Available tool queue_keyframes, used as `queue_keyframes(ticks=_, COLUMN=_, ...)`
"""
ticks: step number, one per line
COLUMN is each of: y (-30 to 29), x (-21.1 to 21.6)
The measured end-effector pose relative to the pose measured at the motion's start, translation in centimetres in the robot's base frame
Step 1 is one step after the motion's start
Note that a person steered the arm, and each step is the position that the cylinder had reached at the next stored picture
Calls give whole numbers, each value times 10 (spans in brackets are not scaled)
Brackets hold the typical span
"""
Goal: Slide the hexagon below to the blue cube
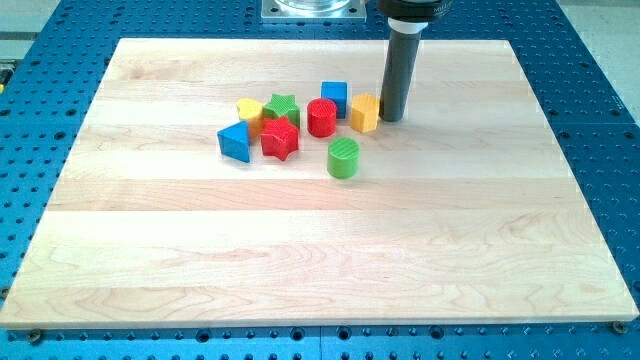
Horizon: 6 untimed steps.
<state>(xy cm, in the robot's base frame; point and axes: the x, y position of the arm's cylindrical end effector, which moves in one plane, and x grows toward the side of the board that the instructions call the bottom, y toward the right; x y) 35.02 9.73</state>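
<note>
1. The orange hexagon stands just right of the blue cube, a bit lower in view, w/ the red cylinder just left of it.
2. My tip sits at the hexagon's right edge, touching or nearly; no gripper here, so nothing is grasped.
3. You want the tip above-right of the hexagon, then push down-left in short strokes, clear of the red cylinder & green cylinder.
4. The hexagon stands upright, squat; no clear long axis, a flat face toward you.
</note>
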Motion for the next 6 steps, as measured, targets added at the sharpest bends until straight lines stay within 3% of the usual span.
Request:
queue_keyframes(ticks=4, y=-46, x=13)
queue_keyframes(ticks=6, y=-53, x=40)
